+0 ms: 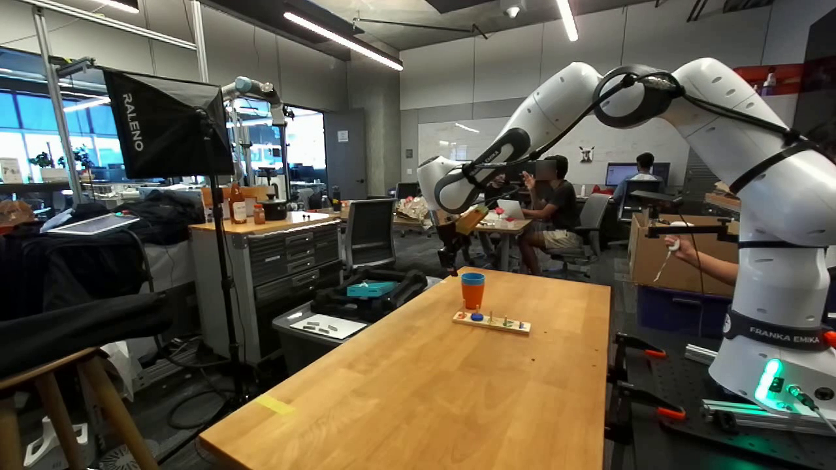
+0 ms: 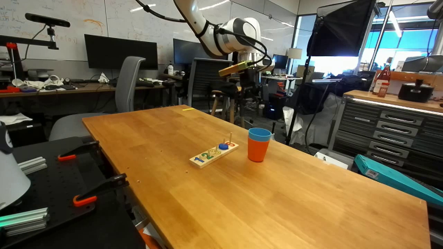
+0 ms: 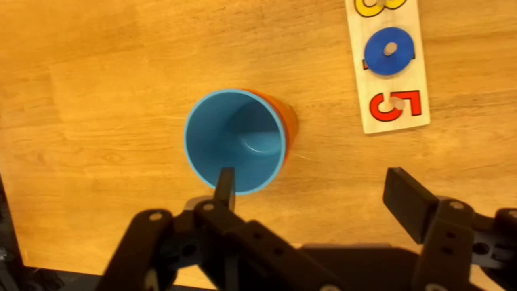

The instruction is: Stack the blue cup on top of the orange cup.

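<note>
In an exterior view: blue cup point(image 1: 473, 279) sits nested in the orange cup point(image 1: 473, 296) — only its top band shows above the orange. Both upright near the far end of the wooden table point(image 1: 444, 391). Pegboard point(image 1: 491, 326) lies just beside them, on the near side, with a blue disc point(image 1: 477, 317) on it. Arm point(image 1: 562, 98) reaches in from the right; gripper point(image 1: 452, 262) hangs up and left of the cups, apart from them — jaws too small and dark to read. Yellow tape point(image 1: 275, 404) by the table's near left corner. Green light point(image 1: 767, 380) low on the arm.
</note>
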Action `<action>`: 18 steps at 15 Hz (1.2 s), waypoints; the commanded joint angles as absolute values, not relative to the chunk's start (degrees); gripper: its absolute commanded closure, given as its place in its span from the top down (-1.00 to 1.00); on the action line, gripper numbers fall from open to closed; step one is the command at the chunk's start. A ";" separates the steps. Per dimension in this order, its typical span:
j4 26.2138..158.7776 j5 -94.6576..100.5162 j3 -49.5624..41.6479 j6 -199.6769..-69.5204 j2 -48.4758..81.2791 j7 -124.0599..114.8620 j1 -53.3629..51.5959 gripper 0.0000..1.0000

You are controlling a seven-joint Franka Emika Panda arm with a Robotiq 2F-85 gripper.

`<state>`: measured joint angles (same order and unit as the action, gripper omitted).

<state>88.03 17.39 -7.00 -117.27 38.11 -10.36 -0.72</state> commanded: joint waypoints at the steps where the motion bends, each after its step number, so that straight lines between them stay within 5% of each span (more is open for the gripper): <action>1: 88.38 13.21 -3.57 -114.93 33.75 -4.67 -0.35 1.00; 12: 90.07 5.06 2.73 -104.90 20.17 3.26 -1.94 1.00; 18: 88.38 6.55 2.03 -106.58 23.48 1.48 -2.57 1.00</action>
